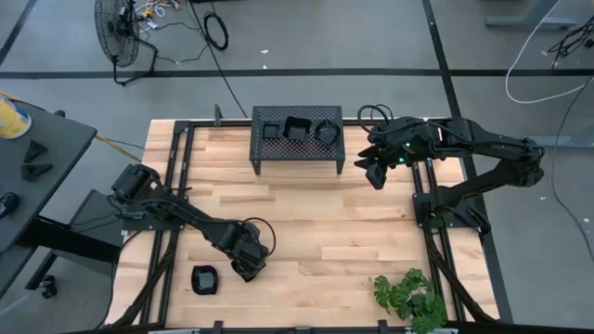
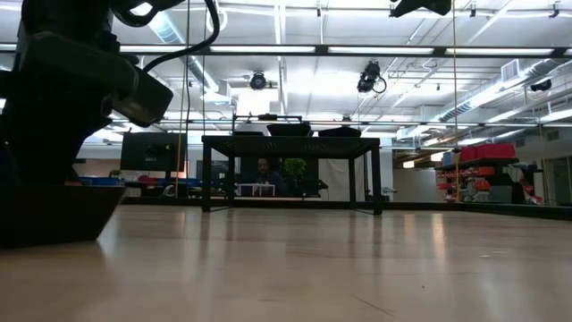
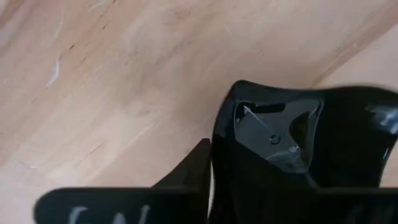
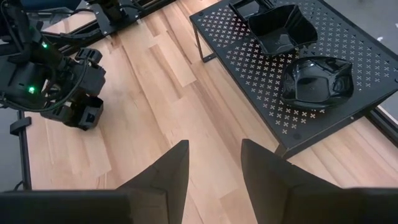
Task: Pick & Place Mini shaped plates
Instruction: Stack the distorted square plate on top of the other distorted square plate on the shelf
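My left gripper is low over the table's near left part, at a glossy black mini plate that sits on the wood. Another mini plate lies flat on the table just left of it. Three more mini plates rest on the black perforated stand at the far edge; in the right wrist view they show as. My right gripper hangs open above the wood by the stand's right end, touching nothing. My left gripper is closing on the mini plate's raised rim. One finger lies against the outside of the wall; the plate hides the other. The fingers come straight down from above. The plate's base rests on the table.
The stand on legs occupies the far middle. A potted plant sits at the near right corner. Bare wood stretches between the two grippers. The left arm's base shows beyond the right gripper.
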Controlling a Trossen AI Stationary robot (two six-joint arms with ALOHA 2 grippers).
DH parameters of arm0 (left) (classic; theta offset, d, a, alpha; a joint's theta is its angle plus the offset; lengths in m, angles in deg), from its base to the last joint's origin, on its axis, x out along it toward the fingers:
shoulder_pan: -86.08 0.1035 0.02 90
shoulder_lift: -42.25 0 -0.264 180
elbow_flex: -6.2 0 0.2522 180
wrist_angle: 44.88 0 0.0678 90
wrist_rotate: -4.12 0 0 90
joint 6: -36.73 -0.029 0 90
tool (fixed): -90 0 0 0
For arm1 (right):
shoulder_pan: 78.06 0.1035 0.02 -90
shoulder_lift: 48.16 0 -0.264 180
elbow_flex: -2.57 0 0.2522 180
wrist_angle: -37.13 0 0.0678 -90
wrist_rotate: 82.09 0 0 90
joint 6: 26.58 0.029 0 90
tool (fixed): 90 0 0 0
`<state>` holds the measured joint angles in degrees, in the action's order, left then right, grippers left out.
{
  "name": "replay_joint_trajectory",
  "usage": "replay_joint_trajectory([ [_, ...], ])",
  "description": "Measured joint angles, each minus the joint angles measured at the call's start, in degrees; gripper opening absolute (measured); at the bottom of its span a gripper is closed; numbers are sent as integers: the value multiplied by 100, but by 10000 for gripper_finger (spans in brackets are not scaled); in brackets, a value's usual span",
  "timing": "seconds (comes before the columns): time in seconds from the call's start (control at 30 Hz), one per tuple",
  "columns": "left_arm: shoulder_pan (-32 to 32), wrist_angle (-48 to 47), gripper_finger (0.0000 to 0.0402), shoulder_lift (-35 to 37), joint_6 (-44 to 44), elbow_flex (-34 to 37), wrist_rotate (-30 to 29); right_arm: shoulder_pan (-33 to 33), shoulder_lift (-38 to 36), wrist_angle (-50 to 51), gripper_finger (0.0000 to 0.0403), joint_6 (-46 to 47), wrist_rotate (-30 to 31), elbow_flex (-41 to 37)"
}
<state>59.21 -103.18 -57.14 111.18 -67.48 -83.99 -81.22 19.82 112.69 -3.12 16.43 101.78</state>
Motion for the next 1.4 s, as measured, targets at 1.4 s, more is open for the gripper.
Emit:
replay_joint_trajectory([
  [1.4, 1413, 110, 7, 1598, 324, -22, -473, -2, 0, -52, 149, 2, 1, 2],
])
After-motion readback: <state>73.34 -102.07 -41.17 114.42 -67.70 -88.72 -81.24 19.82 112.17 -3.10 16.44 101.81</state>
